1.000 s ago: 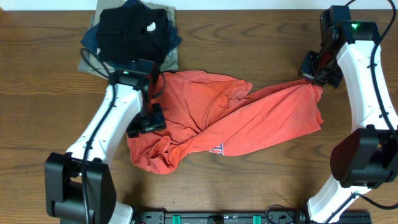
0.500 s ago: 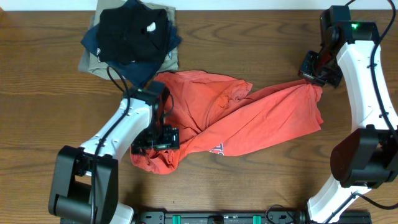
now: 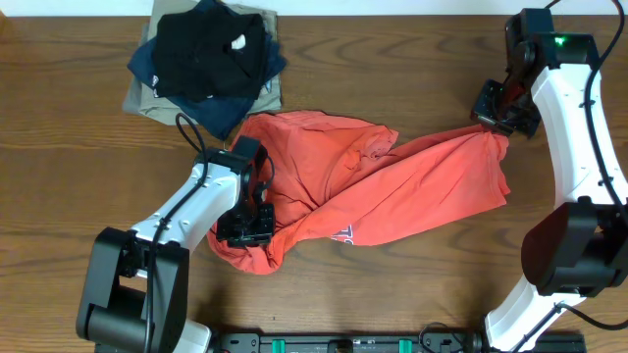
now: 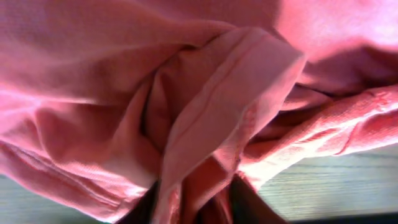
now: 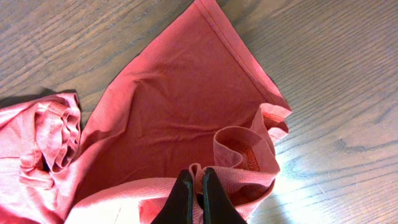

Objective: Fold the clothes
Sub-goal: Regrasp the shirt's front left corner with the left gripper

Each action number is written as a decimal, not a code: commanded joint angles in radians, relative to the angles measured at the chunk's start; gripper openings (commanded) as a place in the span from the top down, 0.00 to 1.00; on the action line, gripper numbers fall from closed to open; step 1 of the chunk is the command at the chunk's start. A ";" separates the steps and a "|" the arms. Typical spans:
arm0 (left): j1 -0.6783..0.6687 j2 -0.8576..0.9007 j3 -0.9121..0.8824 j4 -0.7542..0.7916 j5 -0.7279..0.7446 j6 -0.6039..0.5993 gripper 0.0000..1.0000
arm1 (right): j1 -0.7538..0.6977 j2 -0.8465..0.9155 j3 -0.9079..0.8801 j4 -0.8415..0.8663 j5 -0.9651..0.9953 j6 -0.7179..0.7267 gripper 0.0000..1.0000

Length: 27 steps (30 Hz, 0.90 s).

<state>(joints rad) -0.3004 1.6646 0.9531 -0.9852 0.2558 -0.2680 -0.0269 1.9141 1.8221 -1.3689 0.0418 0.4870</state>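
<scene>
Nearest, left gripper (image 3: 245,224) sunk in the bunched near-left corner of the T-shirt (image 3: 392,196), jaws drawn in on a thick fold. Beyond, T-shirt crumpled and twisted across the middle of the table (image 3: 392,59). Farther right, right gripper (image 3: 494,116) pinching the hem, jaws nearly together. Likely trouble: pulling apart with several layers caught, tightening the twist; thin hem slipping free. Farthest, pile of folded garments (image 3: 206,59) just beside, easily dragged. Lettering (image 3: 345,235) mostly tucked under, unreadable; white tag (image 3: 235,42) likewise.
</scene>
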 commanded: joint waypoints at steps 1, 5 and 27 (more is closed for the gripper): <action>0.000 0.000 -0.001 0.000 -0.048 -0.003 0.81 | 0.002 -0.018 0.016 0.000 0.013 0.002 0.99; 0.000 -0.009 0.013 -0.017 -0.128 -0.063 0.94 | 0.002 -0.018 0.016 -0.003 0.014 0.002 0.99; 0.003 -0.615 0.152 -0.191 -0.329 -0.157 0.95 | -0.003 -0.104 0.016 -0.071 0.027 0.002 0.99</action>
<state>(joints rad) -0.3000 1.1297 1.0267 -1.1549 -0.0113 -0.4004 -0.0269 1.8896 1.8221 -1.4391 0.0437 0.4870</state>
